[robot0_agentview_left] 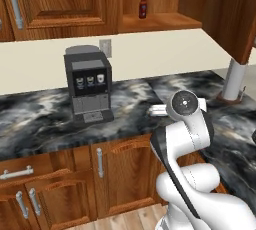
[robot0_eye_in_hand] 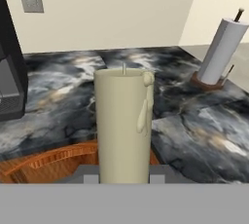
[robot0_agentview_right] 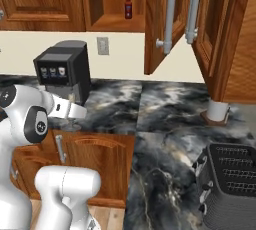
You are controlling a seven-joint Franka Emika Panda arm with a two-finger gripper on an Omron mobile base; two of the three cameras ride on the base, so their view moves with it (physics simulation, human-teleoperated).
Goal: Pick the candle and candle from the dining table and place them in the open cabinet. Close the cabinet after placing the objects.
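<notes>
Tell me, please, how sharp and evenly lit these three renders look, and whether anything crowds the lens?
Left base view: flat, even light, slightly soft; the arm blocks the lower right. Right base view: equally shadowless, toaster crisp. Hand view: the candle, held in the shut gripper, looms large and sharp, with no glare.

Arm (robot0_agentview_left: 187,139) folded low, elbow raised; gripper (robot0_eye_in_hand: 124,178) apparently clamped around candle (robot0_eye_in_hand: 122,125).
</notes>
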